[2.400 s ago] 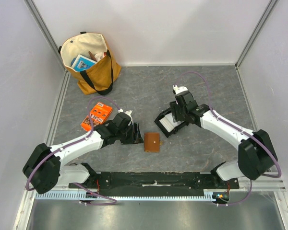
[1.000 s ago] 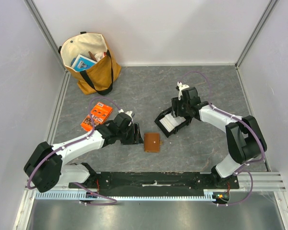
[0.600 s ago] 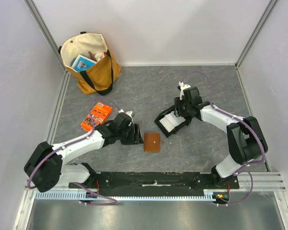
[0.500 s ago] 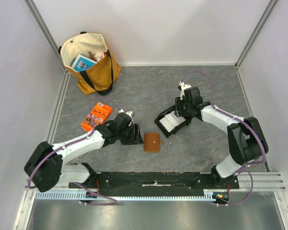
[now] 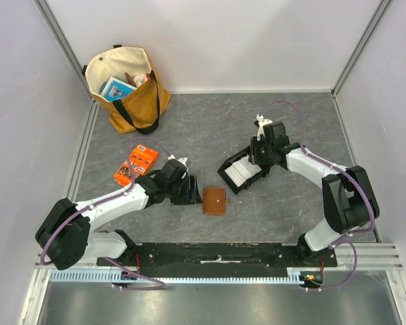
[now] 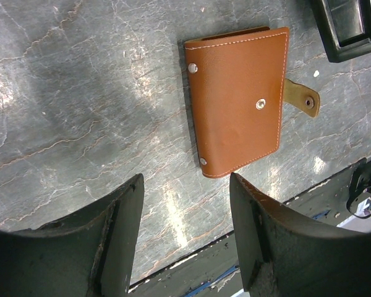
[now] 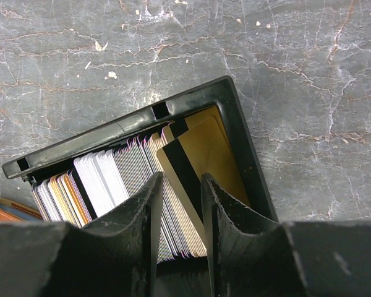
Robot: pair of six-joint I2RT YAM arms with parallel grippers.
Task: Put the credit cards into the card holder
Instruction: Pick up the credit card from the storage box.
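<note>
The card holder [image 5: 215, 201], a tan-brown wallet with a snap, lies shut on the grey table; in the left wrist view [image 6: 238, 102] its strap hangs loose. My left gripper [image 5: 190, 189] is open and empty just left of it [image 6: 185, 238]. The credit cards [image 7: 102, 182] stand in a row in the black tray [image 7: 130, 127], and a gold card [image 7: 204, 151] with a black stripe leans at the right end. My right gripper [image 7: 180, 207] is down in the tray [image 5: 229, 177], fingers slightly apart around the edges of a few cards, with the gold card's lower edge between them.
A tan tote bag [image 5: 125, 84] with items stands at the back left. An orange printed packet [image 5: 137, 162] lies behind my left arm. The black base rail [image 5: 216, 254] runs along the near edge. The tray's corner shows in the left wrist view [image 6: 349, 25].
My right gripper has shifted a little back and to the right over the tray. The left arm and the wallet have not moved.
</note>
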